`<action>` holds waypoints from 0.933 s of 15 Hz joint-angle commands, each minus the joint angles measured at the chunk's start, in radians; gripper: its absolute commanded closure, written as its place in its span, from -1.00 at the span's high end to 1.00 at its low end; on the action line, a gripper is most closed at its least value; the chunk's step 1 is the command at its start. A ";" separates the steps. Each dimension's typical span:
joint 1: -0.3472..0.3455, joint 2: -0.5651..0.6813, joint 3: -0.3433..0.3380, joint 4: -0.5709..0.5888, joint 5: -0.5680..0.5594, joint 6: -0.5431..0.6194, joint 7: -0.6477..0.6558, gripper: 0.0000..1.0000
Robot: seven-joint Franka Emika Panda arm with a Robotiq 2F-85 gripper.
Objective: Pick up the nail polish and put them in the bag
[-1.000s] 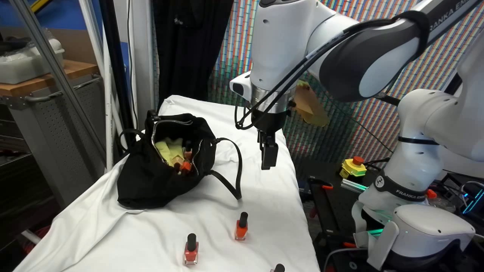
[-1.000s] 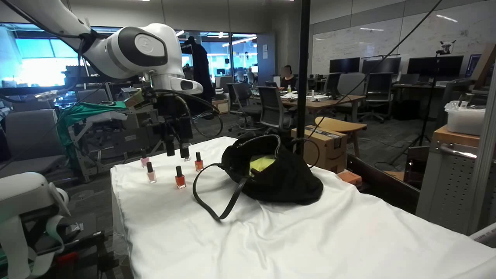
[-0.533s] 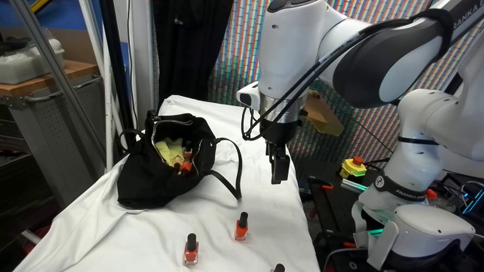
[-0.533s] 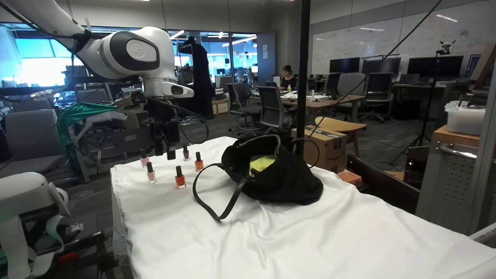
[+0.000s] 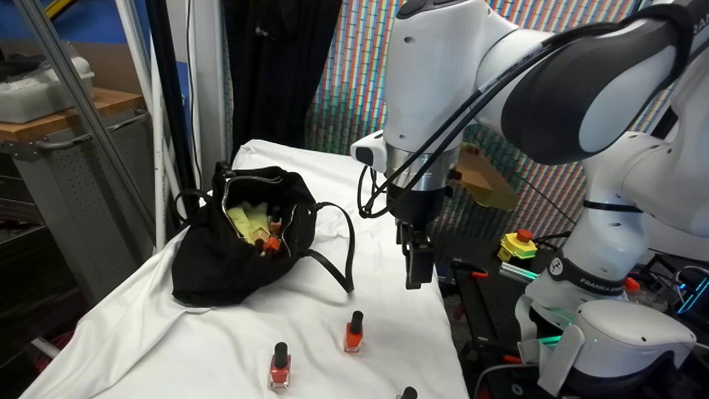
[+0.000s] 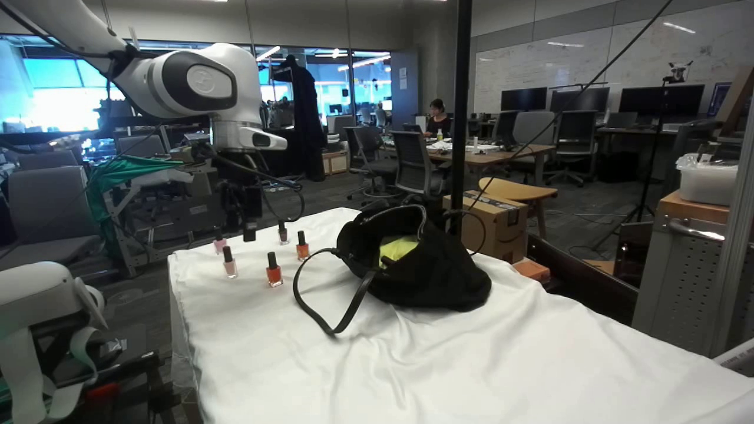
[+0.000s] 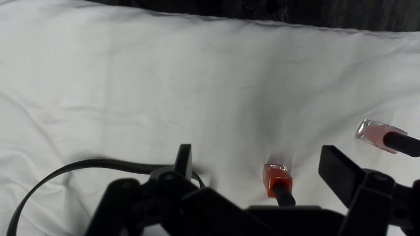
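Two black fingers [image 7: 341,175] of the claw [image 7: 257,154] stand nearest in the wrist view, spread wide apart; beyond them, a red nail polish bottle [image 7: 277,178] shows in the gap, standing on white cloth [image 7: 213,98] and touching neither finger, while a pale pink bottle [image 7: 377,135] is past the finger at the picture's right. Compared with a second ago, the claw hangs lower and farther from the black bag [image 5: 227,271], while bottles and bag keep their places. Both exterior views show the bag slumped open near the bottles, one looped handle [image 6: 354,301] reaching toward them. An exterior view shows five dark-capped bottles [image 6: 274,275] upright on the cloth; inside the bag lie something yellow [image 5: 241,221] and small orange bottles [image 5: 272,244]. Past the cloth's edge, a dark band [image 5: 592,282] around the lower part of the white arm [image 5: 615,238] reads "FRANKA", its next word partly out of sight, with a yellow box [image 5: 512,249] and red button [image 5: 524,235] near it. Farthest off, beyond a cardboard box [image 6: 495,229] with unreadable print, a person [image 6: 437,122] sits at a table [image 6: 503,155], and a whiteboard [image 6: 506,76] carries writing too faint to read.
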 commanded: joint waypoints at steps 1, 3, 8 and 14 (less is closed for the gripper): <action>0.012 0.019 0.012 0.019 0.034 0.016 0.013 1.00; 0.016 0.035 0.017 0.029 0.043 0.018 0.008 1.00; 0.034 0.071 0.033 0.036 0.072 0.060 0.035 1.00; 0.051 0.134 0.041 0.041 0.060 0.140 0.041 1.00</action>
